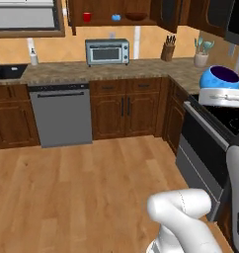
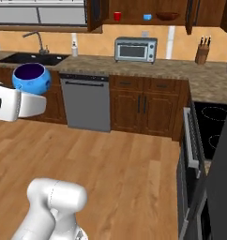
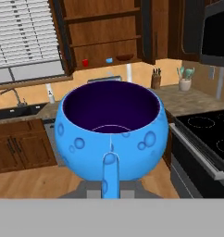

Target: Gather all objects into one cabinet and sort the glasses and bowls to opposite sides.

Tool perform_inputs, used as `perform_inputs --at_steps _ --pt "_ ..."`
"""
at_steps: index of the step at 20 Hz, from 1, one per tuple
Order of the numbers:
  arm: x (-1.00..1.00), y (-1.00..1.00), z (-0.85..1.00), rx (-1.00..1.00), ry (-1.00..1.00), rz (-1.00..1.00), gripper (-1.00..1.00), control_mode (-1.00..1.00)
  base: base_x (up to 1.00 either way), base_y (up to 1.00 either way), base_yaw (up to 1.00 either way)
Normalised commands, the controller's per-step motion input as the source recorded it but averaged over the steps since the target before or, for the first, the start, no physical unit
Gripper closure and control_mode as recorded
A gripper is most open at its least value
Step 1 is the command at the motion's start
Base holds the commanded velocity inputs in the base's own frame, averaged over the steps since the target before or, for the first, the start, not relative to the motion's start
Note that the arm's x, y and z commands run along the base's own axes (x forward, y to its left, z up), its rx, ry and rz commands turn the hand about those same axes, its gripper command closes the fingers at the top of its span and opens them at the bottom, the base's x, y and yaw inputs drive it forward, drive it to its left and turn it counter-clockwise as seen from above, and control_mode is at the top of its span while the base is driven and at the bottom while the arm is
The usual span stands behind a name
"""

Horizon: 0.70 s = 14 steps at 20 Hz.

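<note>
While we carry the blue cup (image 3: 111,132) high above the floor, far from the cabinet (image 1: 116,12), our gripper (image 3: 110,187) pinches its handle, and it looks light, rigid, glossy, likely to swing.

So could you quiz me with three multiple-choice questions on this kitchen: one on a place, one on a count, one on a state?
1. Where is the toaster oven?
A. on the floor
B. on the counter
C. inside the cabinet

2. How many things stand on the cabinet shelf?
A. three
B. one
C. five

3. The held blue cup is:
A. upside down
B. lying sideways
C. upright, mouth up

Answers:
1 B, it sits below the cabinet.
2 A, red mug, small blue cup, brown bowl.
3 C, its dark inside faces up.
</note>
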Motion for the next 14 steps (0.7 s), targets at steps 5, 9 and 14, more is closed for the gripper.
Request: perform_inputs --at_steps 5,9,14 --pt "0.0 0.0 0.0 0.0 0.0 0.0 1.0 1.0 0.9 -0.09 0.0" --pt "0.0 0.0 0.0 0.0 0.0 0.0 1.0 1.0 1.0 -0.3 -0.01" --pt "0.0 0.0 0.0 0.0 0.0 0.0 1.0 1.0 1.0 -0.31 0.0"
